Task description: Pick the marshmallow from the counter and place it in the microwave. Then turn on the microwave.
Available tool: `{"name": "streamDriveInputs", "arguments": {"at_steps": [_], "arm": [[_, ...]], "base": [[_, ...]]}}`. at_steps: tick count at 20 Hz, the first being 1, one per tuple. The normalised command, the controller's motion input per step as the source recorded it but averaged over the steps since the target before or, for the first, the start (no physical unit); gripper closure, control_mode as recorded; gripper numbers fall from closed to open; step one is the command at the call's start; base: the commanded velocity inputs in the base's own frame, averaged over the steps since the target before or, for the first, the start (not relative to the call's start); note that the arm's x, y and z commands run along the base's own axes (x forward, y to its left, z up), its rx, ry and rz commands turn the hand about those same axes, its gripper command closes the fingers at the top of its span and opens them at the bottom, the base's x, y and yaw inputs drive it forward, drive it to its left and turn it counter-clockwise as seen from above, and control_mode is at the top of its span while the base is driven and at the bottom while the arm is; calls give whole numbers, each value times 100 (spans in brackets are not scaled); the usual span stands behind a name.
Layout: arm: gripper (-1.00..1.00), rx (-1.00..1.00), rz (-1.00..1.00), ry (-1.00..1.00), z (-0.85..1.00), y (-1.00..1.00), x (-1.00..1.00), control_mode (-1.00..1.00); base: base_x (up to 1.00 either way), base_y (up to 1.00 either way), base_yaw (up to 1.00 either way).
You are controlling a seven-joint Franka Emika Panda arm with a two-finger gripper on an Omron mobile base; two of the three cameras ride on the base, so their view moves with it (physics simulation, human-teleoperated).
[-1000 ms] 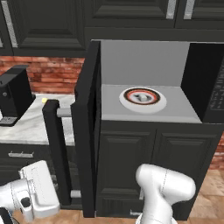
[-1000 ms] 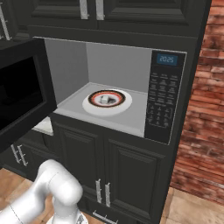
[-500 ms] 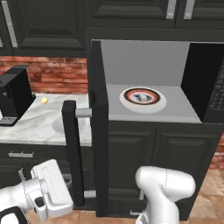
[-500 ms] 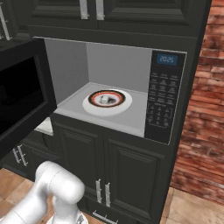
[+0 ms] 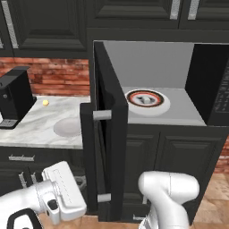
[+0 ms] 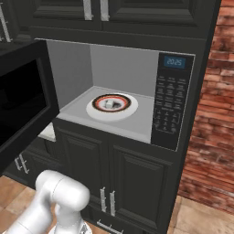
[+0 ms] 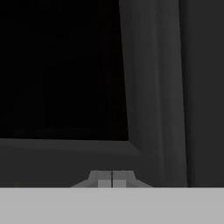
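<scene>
With the marshmallow (image 6: 109, 104) already sitting on the turntable (image 6: 130, 109) inside the microwave (image 6: 176, 100), the gripper (image 7: 112, 179) is pressing shut and empty against the door (image 5: 108, 134) to swing it closed. Door is standing about half open; its handle (image 5: 89, 156) is jutting over the table (image 5: 33, 129) edge, leaving free room on the swing side.

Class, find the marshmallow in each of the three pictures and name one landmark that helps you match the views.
Left base view: the marshmallow sits on the turntable inside the microwave, right of centre.
Right base view: it sits on the same turntable, left of centre.
Hand view: not in this picture; dark door glass and frame.
Shared landmark: the red-ringed turntable.
</scene>
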Motion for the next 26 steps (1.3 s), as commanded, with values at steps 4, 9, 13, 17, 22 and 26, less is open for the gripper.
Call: {"name": "streamDriveInputs", "arguments": {"at_steps": [4, 9, 13, 17, 22, 26], "arm": [[100, 0, 0, 0, 2, -27, 0, -100], [100, 0, -1, 0, 1, -23, 0, -100], [100, 0, -2, 0, 1, -35, 1, -100], [100, 0, 0, 0, 0, -44, 0, -100], [100, 0, 0, 0, 0, -37, 0, -100], [100, 0, 0, 0, 0, -37, 0, -100]], "base": [[0, 0, 0], [0, 0, 0], [0, 0, 0], [0, 0, 0], [0, 0, 0], [0, 0, 0]]}}
